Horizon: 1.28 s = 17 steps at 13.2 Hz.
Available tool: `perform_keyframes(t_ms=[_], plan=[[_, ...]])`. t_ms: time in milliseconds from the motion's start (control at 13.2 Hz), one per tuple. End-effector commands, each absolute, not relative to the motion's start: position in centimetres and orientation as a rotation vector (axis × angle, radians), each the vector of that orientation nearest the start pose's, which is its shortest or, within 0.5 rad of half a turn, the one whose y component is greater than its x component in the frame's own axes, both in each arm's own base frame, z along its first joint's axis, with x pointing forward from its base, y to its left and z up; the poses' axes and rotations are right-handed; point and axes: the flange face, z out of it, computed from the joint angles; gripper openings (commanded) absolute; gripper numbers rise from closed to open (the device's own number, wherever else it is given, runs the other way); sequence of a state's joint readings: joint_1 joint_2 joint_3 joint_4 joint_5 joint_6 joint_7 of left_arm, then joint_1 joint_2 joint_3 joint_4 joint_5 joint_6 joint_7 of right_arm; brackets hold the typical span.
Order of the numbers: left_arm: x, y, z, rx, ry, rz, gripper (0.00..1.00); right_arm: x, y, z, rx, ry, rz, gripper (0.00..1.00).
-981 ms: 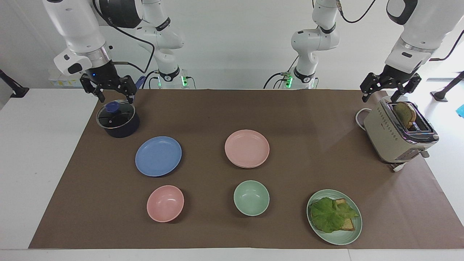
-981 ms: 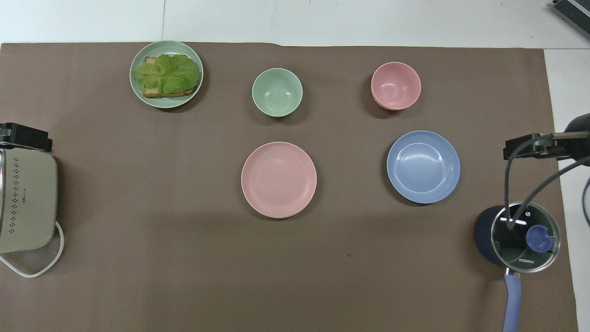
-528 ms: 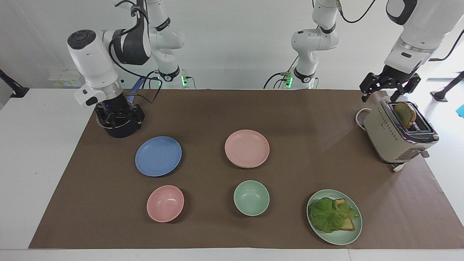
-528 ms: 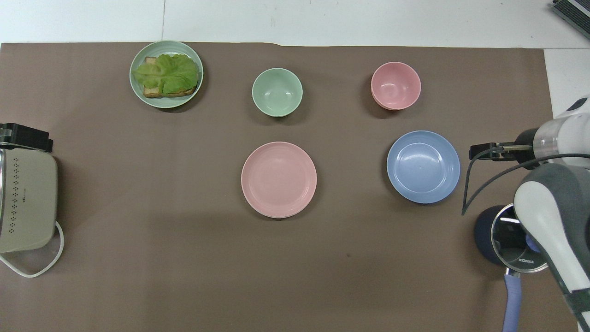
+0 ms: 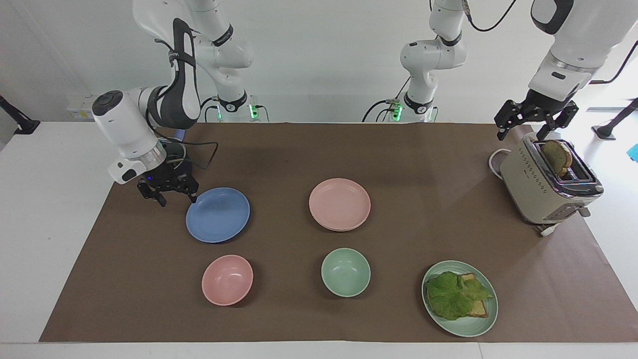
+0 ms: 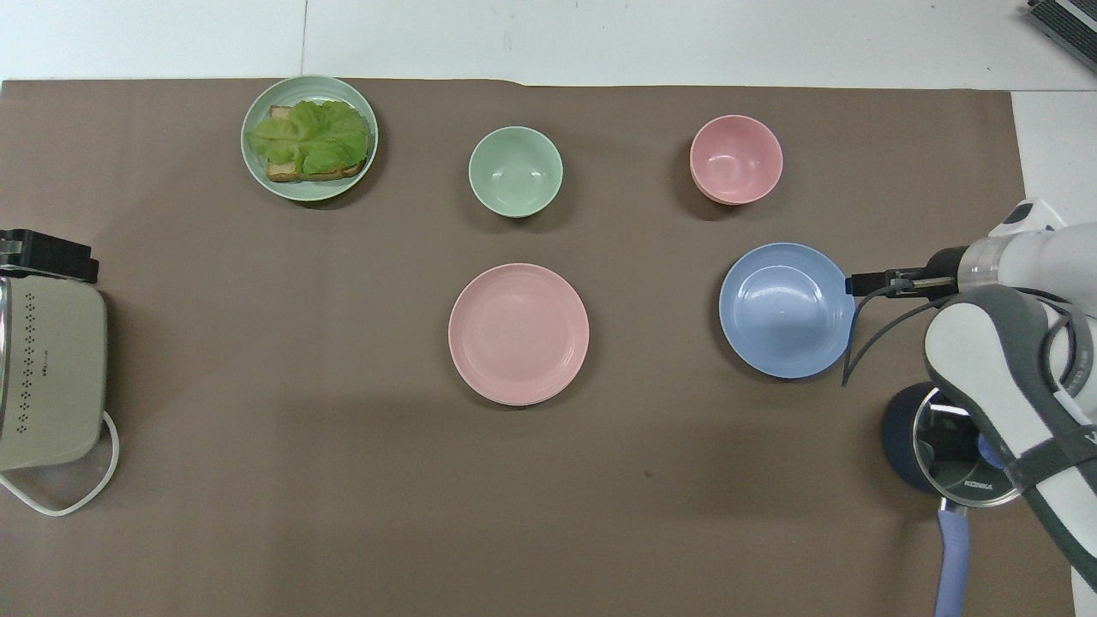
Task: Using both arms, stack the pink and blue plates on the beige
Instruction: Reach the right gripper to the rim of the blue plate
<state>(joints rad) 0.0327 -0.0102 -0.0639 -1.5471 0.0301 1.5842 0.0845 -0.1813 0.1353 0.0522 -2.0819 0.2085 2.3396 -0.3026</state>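
The blue plate (image 5: 218, 215) (image 6: 787, 309) lies on the brown mat toward the right arm's end. The pink plate (image 5: 339, 204) (image 6: 518, 333) lies at mid-table. The beige plate is hidden or out of view. My right gripper (image 5: 168, 194) (image 6: 857, 282) is open and above the mat, near the blue plate's rim. I cannot tell whether a fingertip touches that rim. My left gripper (image 5: 535, 123) (image 6: 47, 256) waits open, up over the toaster, holding nothing.
A dark pot with a glass lid (image 6: 951, 439) stands nearer the robots than the blue plate, under the right arm. Farther out are a pink bowl (image 5: 227, 279), a green bowl (image 5: 345, 272) and a green plate with lettuce and toast (image 5: 459, 298). The toaster (image 5: 546, 184) holds bread.
The right arm has swung down from above the pot toward the blue plate's rim, still above the mat. The left arm and all the dishes have stayed put.
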Motion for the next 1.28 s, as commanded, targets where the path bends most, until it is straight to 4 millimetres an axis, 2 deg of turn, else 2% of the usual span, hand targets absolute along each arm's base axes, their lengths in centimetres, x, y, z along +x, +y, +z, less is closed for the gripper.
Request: perform_keyframes(t_ms=[0, 75, 377, 528, 755, 981, 1208], plan=[[54.8, -1.3, 64.6, -3.086, 0.198, -0.059, 1.00, 57.8, -8.2, 36.2, -2.982, -0.065, -0.256, 1.00], [54.8, -1.3, 64.6, -3.086, 0.198, -0.059, 1.00, 57.8, -8.8, 35.9, -2.984, -0.084, -0.257, 1.00], [54.8, -1.3, 64.6, -3.086, 0.198, -0.059, 1.00, 57.3, -11.0, 32.4, -2.963, -0.087, -0.248, 0.92], [54.8, -1.3, 64.6, -3.086, 0.198, -0.059, 1.00, 56.6, -10.1, 31.2, -2.884, -0.077, -0.256, 0.87], [54.8, -1.3, 64.6, -3.086, 0.198, -0.059, 1.00, 56.7, -10.0, 30.2, -2.872, -0.097, -0.275, 0.83], [54.8, -1.3, 64.6, -3.086, 0.198, -0.059, 1.00, 56.3, -9.7, 29.1, -2.872, -0.100, -0.250, 0.72], [54.8, -1.3, 64.6, -3.086, 0.198, -0.059, 1.00, 56.1, -8.9, 28.8, -2.871, -0.115, -0.238, 0.55]])
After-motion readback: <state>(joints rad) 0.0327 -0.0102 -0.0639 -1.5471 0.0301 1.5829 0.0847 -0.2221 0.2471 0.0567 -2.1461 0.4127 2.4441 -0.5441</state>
